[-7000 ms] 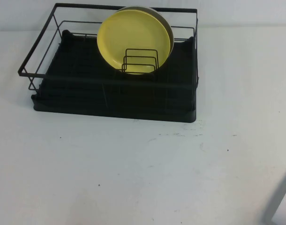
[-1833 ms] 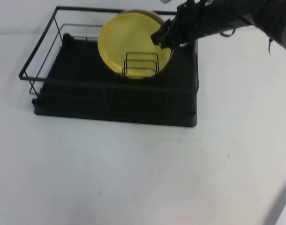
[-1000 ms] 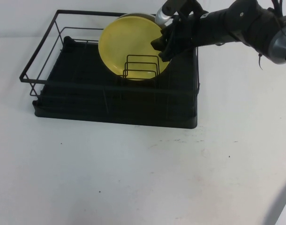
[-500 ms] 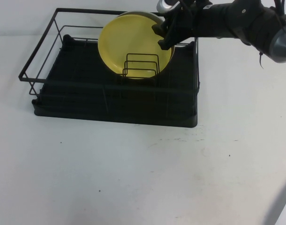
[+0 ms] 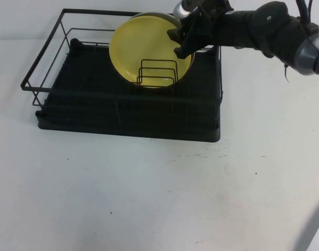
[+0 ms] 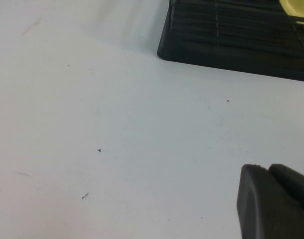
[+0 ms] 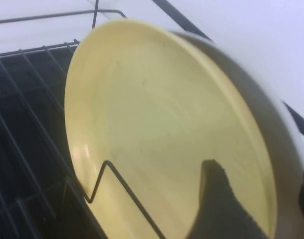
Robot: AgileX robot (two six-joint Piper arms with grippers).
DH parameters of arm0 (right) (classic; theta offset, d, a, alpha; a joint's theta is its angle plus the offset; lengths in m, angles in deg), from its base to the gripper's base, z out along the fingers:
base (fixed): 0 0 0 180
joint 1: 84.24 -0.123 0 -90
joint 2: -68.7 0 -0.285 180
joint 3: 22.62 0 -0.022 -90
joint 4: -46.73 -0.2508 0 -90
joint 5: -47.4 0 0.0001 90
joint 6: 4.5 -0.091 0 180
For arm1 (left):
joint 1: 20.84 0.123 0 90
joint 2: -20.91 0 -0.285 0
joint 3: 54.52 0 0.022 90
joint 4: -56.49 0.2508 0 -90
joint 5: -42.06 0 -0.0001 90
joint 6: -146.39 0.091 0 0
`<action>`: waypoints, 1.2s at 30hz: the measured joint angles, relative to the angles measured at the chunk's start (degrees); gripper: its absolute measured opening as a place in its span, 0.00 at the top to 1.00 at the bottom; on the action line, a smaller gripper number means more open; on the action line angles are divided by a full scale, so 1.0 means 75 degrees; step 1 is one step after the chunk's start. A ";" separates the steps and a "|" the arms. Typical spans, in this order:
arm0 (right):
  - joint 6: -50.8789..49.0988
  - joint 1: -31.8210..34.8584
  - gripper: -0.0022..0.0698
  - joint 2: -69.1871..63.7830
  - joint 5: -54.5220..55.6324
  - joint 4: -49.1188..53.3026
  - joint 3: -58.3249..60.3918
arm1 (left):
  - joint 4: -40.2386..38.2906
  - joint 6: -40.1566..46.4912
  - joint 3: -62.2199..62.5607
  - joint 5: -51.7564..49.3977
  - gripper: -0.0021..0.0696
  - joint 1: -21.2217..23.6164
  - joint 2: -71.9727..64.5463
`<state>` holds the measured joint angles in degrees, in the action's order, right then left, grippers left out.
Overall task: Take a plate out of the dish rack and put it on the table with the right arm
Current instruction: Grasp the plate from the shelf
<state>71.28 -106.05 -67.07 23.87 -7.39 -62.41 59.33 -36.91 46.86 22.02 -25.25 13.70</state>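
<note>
The pale-yellow plate (image 5: 144,49) stands on edge in the black dish rack (image 5: 128,123), leaning against a grey-white plate (image 5: 155,14) behind it. My right gripper (image 5: 183,44) is open at the plate's upper right rim. In the right wrist view one finger (image 7: 217,199) lies in front of the yellow plate (image 7: 142,124). The other finger shows past the grey-white plate (image 7: 271,129), so the right gripper (image 7: 259,172) straddles both rims. My left gripper (image 6: 269,169) hangs shut low over the white table (image 5: 149,198), holding nothing.
Upright wire dividers (image 5: 158,73) stand in front of the yellow plate's lower part. The rack's top wire frame (image 5: 42,57) rings the tray. A corner of the rack (image 6: 231,45) shows in the left wrist view.
My right gripper has come from out of view to the plate's right rim. Both plates and the rack stay where they were.
</note>
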 joint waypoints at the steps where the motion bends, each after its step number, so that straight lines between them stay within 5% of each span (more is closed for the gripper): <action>1: 0.0000 0.0000 0.53 -0.0037 0.0032 0.0000 0.0000 | 0.0000 0.0000 0.0000 0.0000 0.98 0.0000 0.0000; 27: 0.0132 0.0000 0.53 -0.0495 0.0424 -0.0333 0.0000 | 0.0000 0.0000 0.0000 0.0000 0.98 0.0000 0.0000; 36: 0.0151 0.0000 0.72 -0.0495 0.0530 -0.0384 0.0000 | 0.0000 0.0000 0.0000 0.0000 0.98 0.0000 0.0000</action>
<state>72.41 -106.05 -70.78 27.84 -10.27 -62.41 59.33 -36.91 46.86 22.02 -25.25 13.70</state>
